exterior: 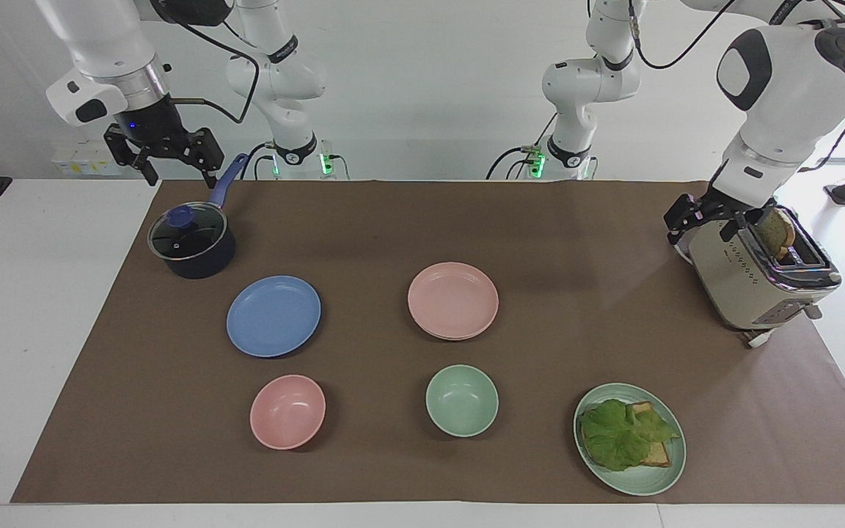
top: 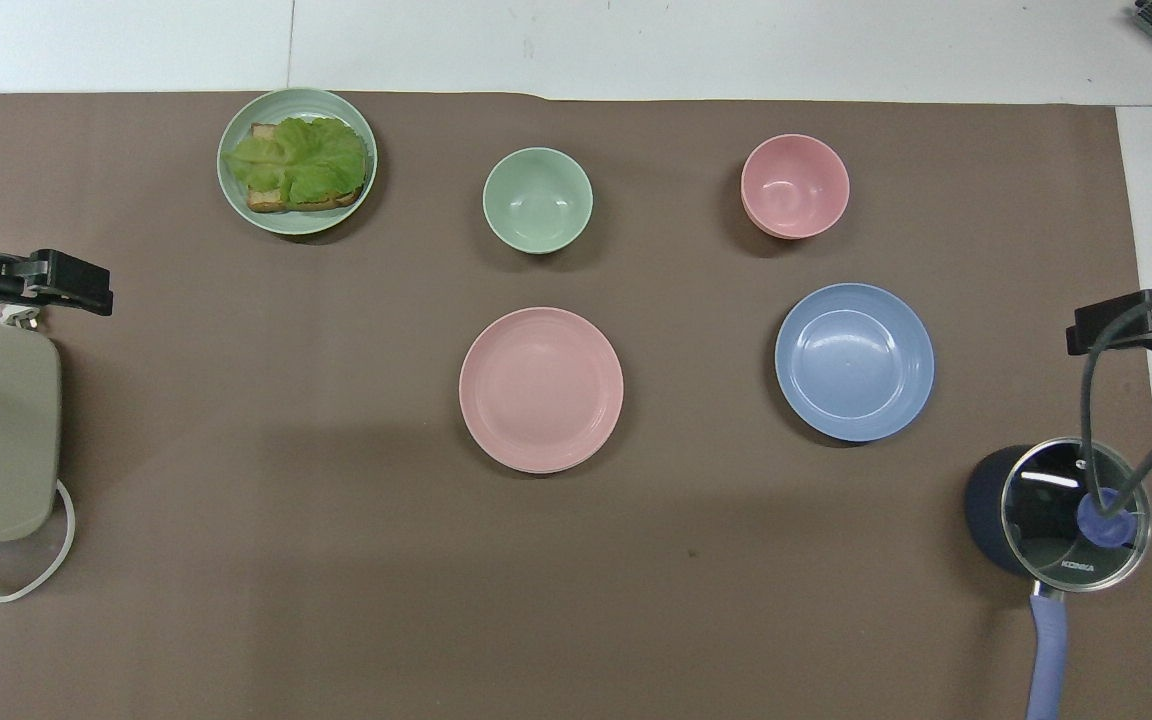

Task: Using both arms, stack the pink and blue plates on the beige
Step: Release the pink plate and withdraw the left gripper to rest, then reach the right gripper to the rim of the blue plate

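Observation:
The pink plate [exterior: 453, 299] [top: 541, 389] lies flat at the middle of the brown mat, and a thin second rim shows under its edge. The beige plate is otherwise hidden. The blue plate [exterior: 273, 315] [top: 854, 361] lies alone beside it, toward the right arm's end. My left gripper [exterior: 701, 218] [top: 76, 290] hangs open and empty in the air near the toaster. My right gripper [exterior: 180, 174] [top: 1106, 330] waits open and empty in the air near the saucepan.
A dark saucepan [exterior: 191, 242] with a glass lid stands near the robots at the right arm's end. A pink bowl [exterior: 287, 411], a green bowl [exterior: 461, 400] and a green plate with lettuce and toast [exterior: 629, 438] lie farthest from the robots. The toaster [exterior: 760, 271] holds a slice of toast.

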